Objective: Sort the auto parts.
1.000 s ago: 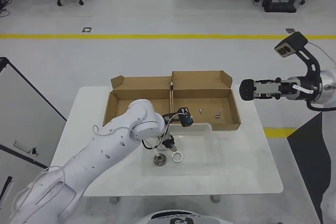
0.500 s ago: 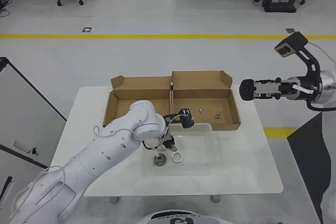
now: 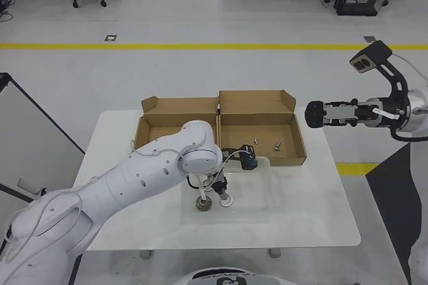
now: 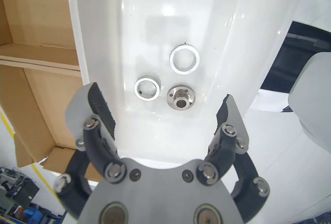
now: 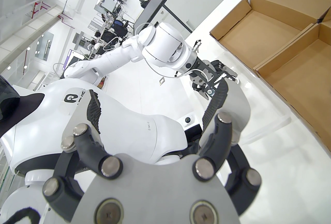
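Left hand (image 4: 159, 92), spread wide, faces flanged hub (image 4: 181, 101) standing bore-up.

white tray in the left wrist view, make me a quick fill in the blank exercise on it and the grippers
1. The white tray holds two rings and ___ flanged hub.
2. The hub lies nearest the ___ ring.
3. The left gripper hovers over these parts with its jaws ___.
4. The right gripper, out past the table's edge, holds ___.

Missing words: one; smaller; open; nothing.
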`<state>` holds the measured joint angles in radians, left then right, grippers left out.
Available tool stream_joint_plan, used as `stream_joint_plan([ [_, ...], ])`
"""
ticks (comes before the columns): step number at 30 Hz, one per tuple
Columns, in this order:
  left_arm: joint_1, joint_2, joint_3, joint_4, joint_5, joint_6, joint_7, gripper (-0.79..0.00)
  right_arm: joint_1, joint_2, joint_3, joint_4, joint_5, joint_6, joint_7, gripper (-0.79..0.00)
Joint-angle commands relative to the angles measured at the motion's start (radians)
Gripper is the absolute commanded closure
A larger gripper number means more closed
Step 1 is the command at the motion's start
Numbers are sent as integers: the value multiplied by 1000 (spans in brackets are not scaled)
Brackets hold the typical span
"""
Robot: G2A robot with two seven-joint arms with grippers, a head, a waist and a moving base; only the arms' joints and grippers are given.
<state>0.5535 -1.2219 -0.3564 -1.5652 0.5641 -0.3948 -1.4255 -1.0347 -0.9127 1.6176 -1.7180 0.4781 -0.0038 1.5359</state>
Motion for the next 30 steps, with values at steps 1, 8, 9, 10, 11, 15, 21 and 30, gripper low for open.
stream_joint_plan([
  [1,-23,-2,20,8,-12,-9,9,-785,0,0,0,0,0,0,0,-785],
  [8,-59,-12,79,27,-11,-8,8,-477,0,0,0,0,0,0,0,-785],
  [9,-61,-14,83,33,-13,-10,10,-474,0,0,0,0,0,0,0,-785],
  [10,-63,-16,87,38,-14,-13,13,-493,0,0,0,0,0,0,0,-785],
  [11,-64,-18,88,43,-16,-17,17,-545,0,0,0,0,0,0,0,-785],
  [15,-64,-26,96,56,-6,-29,30,-456,0,0,0,0,0,0,0,-785],
  [21,-69,-40,124,68,-12,-43,43,-446,0,0,0,0,0,0,0,-785],
  [30,-76,-76,177,122,-12,-67,67,-357,0,0,0,0,0,0,0,-785],
])
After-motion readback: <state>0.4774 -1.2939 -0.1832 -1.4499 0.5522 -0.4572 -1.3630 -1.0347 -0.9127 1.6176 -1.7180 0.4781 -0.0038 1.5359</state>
